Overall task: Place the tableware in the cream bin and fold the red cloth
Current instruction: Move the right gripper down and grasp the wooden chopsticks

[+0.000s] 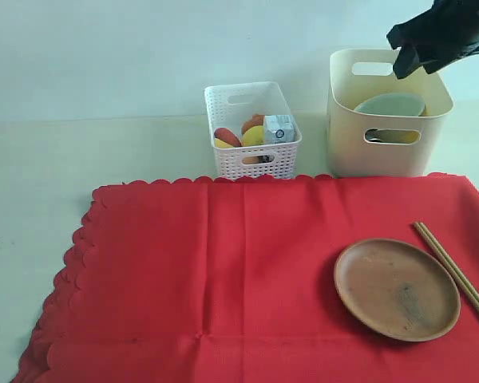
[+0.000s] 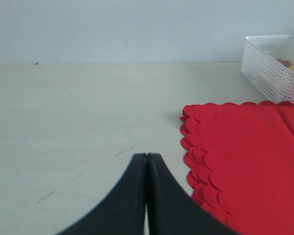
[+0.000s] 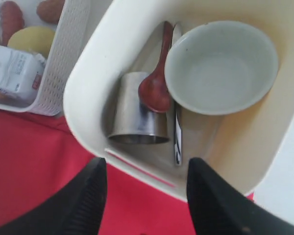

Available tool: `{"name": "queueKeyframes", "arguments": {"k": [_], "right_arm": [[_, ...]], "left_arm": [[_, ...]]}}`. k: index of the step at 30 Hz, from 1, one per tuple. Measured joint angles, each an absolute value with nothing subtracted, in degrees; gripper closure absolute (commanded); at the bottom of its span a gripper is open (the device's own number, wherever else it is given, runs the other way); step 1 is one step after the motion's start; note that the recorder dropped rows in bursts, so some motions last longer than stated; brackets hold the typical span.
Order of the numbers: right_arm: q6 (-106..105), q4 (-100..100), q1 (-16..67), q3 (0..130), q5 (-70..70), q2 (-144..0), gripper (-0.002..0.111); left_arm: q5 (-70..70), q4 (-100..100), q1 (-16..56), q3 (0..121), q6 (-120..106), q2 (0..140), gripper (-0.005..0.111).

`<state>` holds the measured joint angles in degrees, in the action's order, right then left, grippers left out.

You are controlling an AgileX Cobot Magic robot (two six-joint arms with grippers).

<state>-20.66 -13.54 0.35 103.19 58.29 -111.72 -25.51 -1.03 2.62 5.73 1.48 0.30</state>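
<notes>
From the exterior view the clearing looks to be about half done: the bowl (image 1: 389,104) sits inside the cream bin (image 1: 387,152) at the far right, while the brown plate (image 1: 397,289) and the chopsticks (image 1: 455,275) lie on the red cloth (image 1: 223,271) at its near right, the chopsticks just beside the plate and running off toward the right border. The cloth lies flat and unfolded, and folding looks to depend on those two pieces coming off first. Its far edge reaches the foot of the bin and of the white basket (image 1: 251,120), which holds food and a small carton (image 1: 279,128), so there is little room there; the bare table (image 1: 32,175) to the left is wide. The right gripper (image 1: 407,54) hangs above the bin's far right rim. In the left wrist view the left gripper (image 2: 147,161) is closed on nothing, fingers pressed together, over bare table just left of the cloth's scalloped edge. In the right wrist view the right gripper (image 3: 144,181) is half open and empty above the bin, where a steel cup (image 3: 137,115), a spoon (image 3: 155,88) and a knife (image 3: 177,132) lie beside the bowl; the floor looks crowded, so the plate may need to go in tilted.
</notes>
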Motion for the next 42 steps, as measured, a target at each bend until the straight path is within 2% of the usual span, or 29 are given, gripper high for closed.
{"name": "queueKeyframes", "arguments": {"k": [8, 13, 22, 29, 42], "right_arm": [[-19.9, -13.5, 0.3, 87.5, 56.3, -101.3, 0.059], [-19.8, -13.3, 0.3, 70.8, 54.6, -93.1, 0.06], [-11.3, -2.0, 0.3, 49.6, 49.1, -90.1, 0.06], [-10.5, 0.0, 0.3, 44.3, 43.2, -90.1, 0.06], [-10.5, 2.9, 0.3, 44.0, 41.8, -98.9, 0.06]], "left_arm": [[-25.5, -1.0, 2.6, 5.7, 1.5, 0.3, 0.107], [-25.5, -1.0, 2.6, 5.7, 1.5, 0.3, 0.107], [-25.5, -1.0, 2.6, 5.7, 1.5, 0.3, 0.107], [-25.5, -1.0, 2.6, 5.7, 1.5, 0.3, 0.107], [-25.5, -1.0, 2.6, 5.7, 1.5, 0.3, 0.107]]}}
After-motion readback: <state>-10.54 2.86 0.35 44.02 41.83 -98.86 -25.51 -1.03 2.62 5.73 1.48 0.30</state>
